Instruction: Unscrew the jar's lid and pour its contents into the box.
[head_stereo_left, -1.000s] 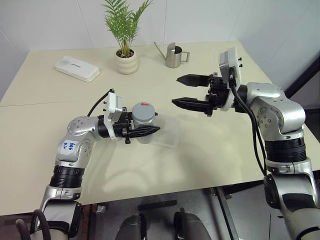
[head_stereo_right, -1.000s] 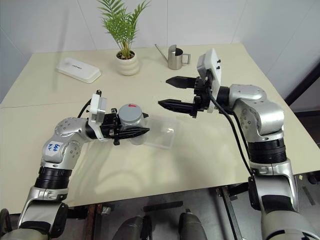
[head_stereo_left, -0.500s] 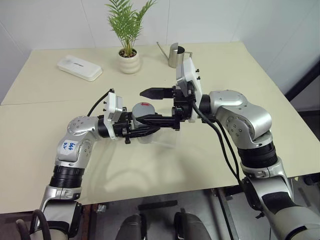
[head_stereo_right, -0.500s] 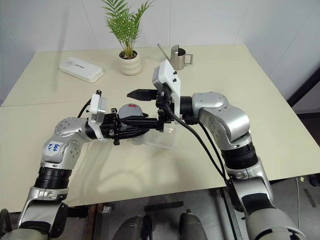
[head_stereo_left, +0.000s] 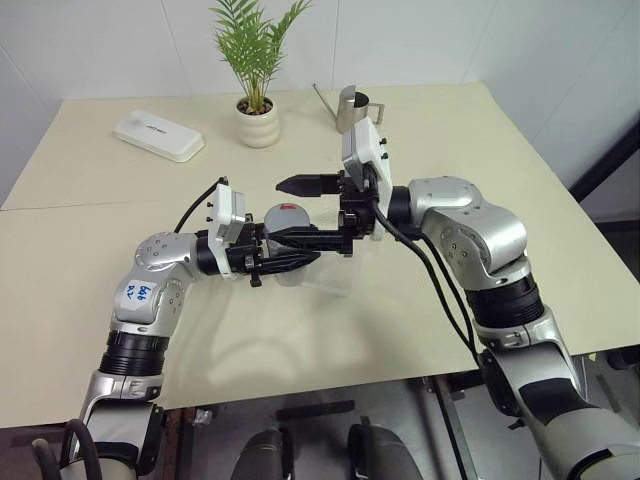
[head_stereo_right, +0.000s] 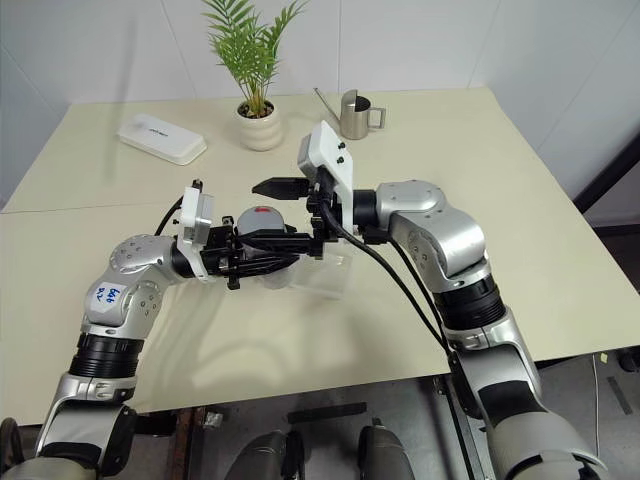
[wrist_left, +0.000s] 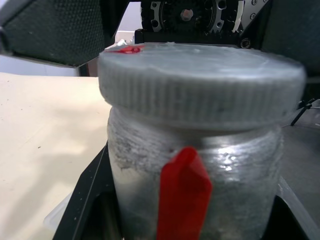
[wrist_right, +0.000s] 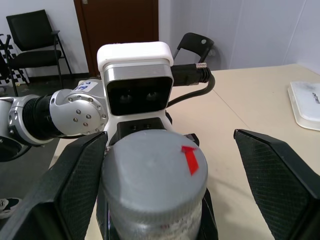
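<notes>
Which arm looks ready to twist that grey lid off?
The right. Its claw is open with its fingers on either side of the lid, while the left claw is shut on the jar, steadying it.

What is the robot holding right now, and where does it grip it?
The left hand holds the jar by its body, below the lid.

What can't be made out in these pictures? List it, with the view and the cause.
- Contents of the jar: left wrist view, its wall is cloudy.
- The box's full outline: head views, see-through and partly covered by both grippers and the jar.
- Whether the right gripper touches the lid: one finger looks against it, the other stands off.
</notes>
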